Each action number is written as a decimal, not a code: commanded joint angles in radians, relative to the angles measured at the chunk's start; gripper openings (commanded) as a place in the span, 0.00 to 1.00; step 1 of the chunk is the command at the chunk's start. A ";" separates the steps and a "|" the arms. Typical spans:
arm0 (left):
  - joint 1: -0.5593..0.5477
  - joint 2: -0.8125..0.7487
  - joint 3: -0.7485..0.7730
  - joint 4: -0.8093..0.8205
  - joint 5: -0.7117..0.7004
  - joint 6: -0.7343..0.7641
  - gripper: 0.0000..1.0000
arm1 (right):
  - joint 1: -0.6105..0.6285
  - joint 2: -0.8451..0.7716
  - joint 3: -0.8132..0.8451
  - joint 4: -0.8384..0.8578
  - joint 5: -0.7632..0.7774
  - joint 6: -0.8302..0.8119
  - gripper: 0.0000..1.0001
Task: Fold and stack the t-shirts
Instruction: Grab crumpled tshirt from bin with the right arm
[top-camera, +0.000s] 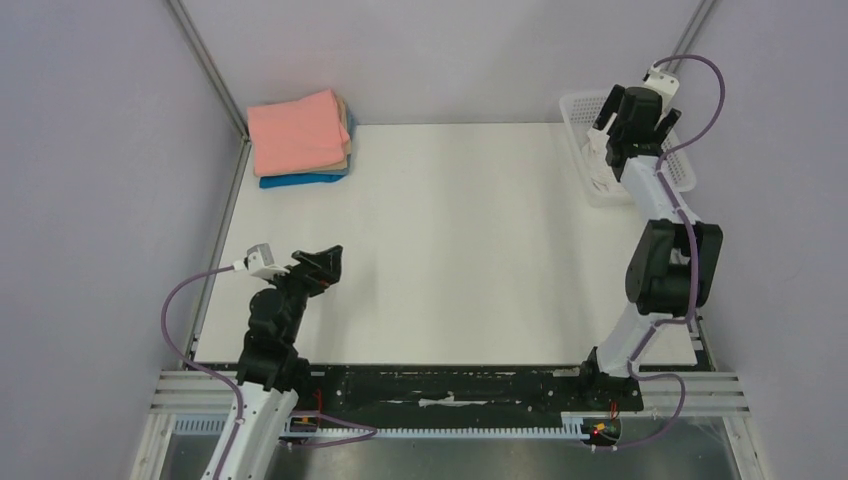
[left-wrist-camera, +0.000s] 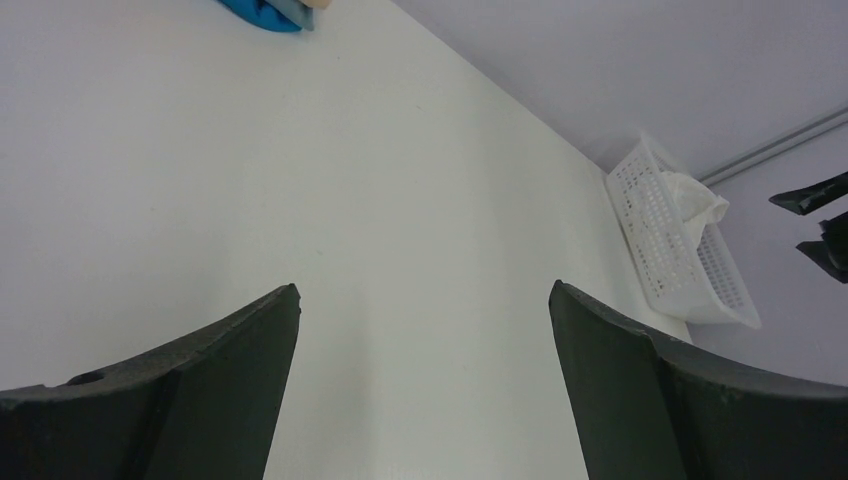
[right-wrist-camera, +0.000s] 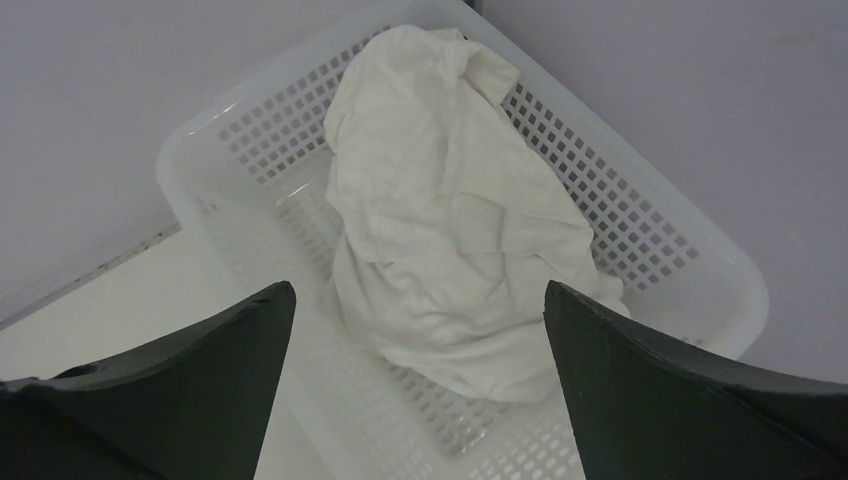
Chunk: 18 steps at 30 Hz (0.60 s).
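A crumpled white t-shirt (right-wrist-camera: 450, 210) lies bunched in the white lattice basket (right-wrist-camera: 640, 230) at the table's far right corner. My right gripper (right-wrist-camera: 418, 300) hangs open above the basket, its jaws wide apart over the near end of the shirt, touching nothing. In the top view the right gripper (top-camera: 610, 140) sits over the basket (top-camera: 578, 110). A folded stack sits at the far left: salmon-pink t-shirt (top-camera: 295, 130) on top, tan under it, bright blue (top-camera: 300, 180) at the bottom. My left gripper (left-wrist-camera: 425, 295) is open and empty over bare table near the left front.
The basket (left-wrist-camera: 665, 245) with the white shirt also shows far right in the left wrist view. Grey walls with metal posts close the table at back and sides. A black rail with cables runs along the near edge (top-camera: 450, 385).
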 joint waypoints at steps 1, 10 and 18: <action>0.000 0.026 -0.031 0.141 -0.043 -0.040 1.00 | -0.063 0.230 0.216 -0.026 -0.037 -0.020 0.98; 0.000 0.130 -0.054 0.293 -0.048 -0.035 1.00 | -0.130 0.594 0.411 0.157 -0.130 0.001 0.98; 0.000 0.204 -0.047 0.344 -0.065 -0.036 1.00 | -0.143 0.710 0.392 0.330 -0.315 0.102 0.89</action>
